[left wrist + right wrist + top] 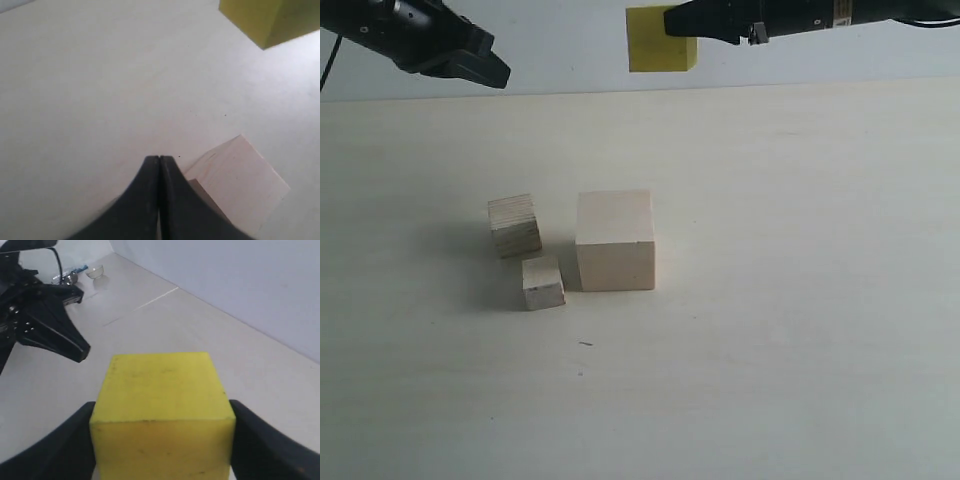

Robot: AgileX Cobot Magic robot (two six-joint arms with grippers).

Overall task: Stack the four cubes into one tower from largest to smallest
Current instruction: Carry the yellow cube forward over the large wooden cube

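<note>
Hovering shut and empty: left gripper (498,72) | layered-grain plywood cube (514,225) and smallest pale wood cube (543,282) sit near each other on pale table (800,300) | large pale wood cube (615,240) stands bare-topped just right of them | bright yellow medium cube (655,52), crisp-edged, is clamped aloft in right gripper (682,28); the large cube lies below it, slightly left.

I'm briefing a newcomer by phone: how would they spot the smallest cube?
On the table, find the large pale cube near the middle. Two smaller cubes lie left of it in the exterior view; the smallest cube is the one nearer the camera, smaller than the layered plywood cube behind it.
</note>
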